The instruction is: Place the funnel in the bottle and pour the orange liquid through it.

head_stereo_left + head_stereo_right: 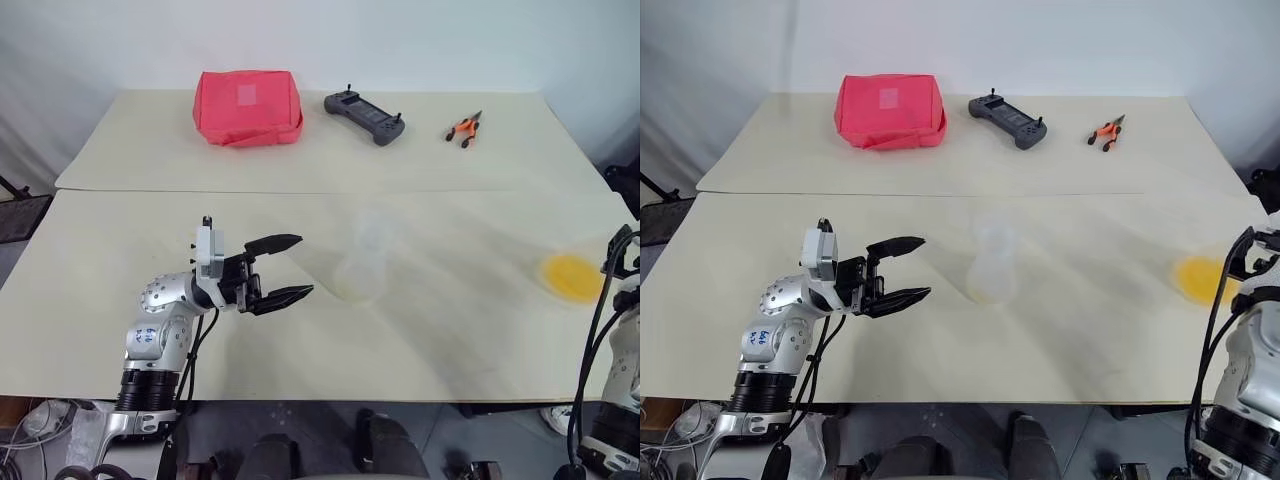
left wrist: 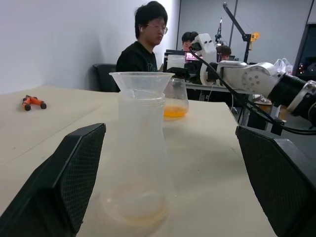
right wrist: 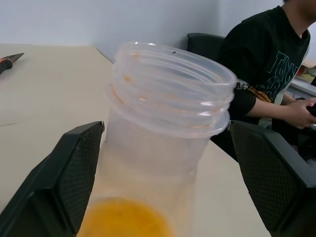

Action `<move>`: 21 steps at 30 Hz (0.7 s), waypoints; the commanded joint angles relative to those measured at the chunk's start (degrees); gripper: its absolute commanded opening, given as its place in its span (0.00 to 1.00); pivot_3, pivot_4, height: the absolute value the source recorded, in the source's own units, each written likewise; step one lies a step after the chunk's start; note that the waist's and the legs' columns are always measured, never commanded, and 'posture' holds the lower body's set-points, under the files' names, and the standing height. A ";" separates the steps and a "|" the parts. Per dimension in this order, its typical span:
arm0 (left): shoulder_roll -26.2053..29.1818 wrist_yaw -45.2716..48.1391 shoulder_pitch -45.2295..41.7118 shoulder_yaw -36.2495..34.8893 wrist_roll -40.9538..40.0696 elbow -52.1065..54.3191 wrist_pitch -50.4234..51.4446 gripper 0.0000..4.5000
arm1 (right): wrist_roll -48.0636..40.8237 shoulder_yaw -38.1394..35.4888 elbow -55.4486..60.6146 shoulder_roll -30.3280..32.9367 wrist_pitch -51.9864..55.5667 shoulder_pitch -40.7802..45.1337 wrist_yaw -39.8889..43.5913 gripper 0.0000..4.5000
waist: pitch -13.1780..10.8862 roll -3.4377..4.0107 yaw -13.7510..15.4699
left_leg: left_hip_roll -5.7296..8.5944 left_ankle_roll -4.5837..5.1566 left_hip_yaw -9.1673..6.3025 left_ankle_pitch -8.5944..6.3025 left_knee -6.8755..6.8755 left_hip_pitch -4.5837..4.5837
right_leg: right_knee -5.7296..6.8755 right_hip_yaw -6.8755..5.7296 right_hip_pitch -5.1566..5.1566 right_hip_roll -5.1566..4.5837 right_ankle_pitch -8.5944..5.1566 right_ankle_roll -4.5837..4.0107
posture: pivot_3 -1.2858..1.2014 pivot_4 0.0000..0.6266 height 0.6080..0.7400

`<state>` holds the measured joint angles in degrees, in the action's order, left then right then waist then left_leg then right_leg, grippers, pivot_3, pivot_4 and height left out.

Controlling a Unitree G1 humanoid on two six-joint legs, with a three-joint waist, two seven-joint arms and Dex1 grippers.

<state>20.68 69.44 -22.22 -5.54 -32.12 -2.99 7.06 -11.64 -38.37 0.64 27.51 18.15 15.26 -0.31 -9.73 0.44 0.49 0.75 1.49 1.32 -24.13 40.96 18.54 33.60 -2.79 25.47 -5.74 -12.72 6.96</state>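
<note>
Funnel (image 2: 141,80) sits in the bottle (image 2: 138,158) before the wide left gripper (image 1: 290,268); right gripper (image 3: 163,163) brackets the orange liquid (image 3: 123,219) jar (image 3: 168,128), fingers apart.

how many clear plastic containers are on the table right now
2. The bottle stands mid-table with the funnel in its neck, just right of the open left gripper. A threaded jar holding the orange liquid sits near the table's right edge, between the right gripper's fingers.

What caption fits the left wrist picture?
Open left gripper faces the bottle with the funnel seated on top.
</note>
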 commanded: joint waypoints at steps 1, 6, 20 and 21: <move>0.22 -0.35 -0.07 -0.25 -1.41 1.96 -0.25 1.00 | -0.26 0.16 -2.46 2.40 -3.33 2.07 0.83 0.94 | -0.01 0.01 -0.22 | -0.01 0.00 0.00 0.00 0.00 0.00 | 0.00 0.00 0.00 0.00 0.00 0.00 | 0.52 0.24 1.00; 0.38 -0.49 0.30 -0.42 -1.54 2.39 -0.25 1.00 | -0.28 0.94 -5.74 3.44 -5.15 4.03 1.14 0.94 | -0.01 0.02 -0.59 | -0.27 0.00 0.04 0.00 -0.01 0.01 | -0.03 -0.02 0.00 0.00 0.01 0.02 | 0.52 0.24 1.00; 0.97 0.09 0.72 -0.69 -1.75 2.19 -0.91 1.00 | -3.87 2.50 3.66 2.00 -1.30 3.48 0.82 0.54 | -0.08 0.14 -0.57 | -0.31 -0.01 0.04 0.00 -0.03 0.08 | -0.08 -0.04 0.06 -0.02 0.03 0.04 | 0.52 0.24 1.00; 1.14 0.60 0.58 -0.68 -1.74 1.83 -1.05 1.00 | -4.14 3.08 6.37 1.64 -0.13 2.95 0.77 0.54 | -0.09 0.16 -0.58 | -0.32 -0.01 0.05 0.00 -0.02 0.08 | -0.08 -0.05 0.06 -0.02 0.03 0.05 | 0.52 0.24 1.00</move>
<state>21.16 69.19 -21.68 -5.63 -32.27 -2.56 6.93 -14.75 -35.46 0.66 28.94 17.23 18.48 0.74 -9.82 0.59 -0.09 0.42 1.48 1.37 -24.13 40.94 18.62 33.52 -2.84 25.54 -5.75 -12.69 7.01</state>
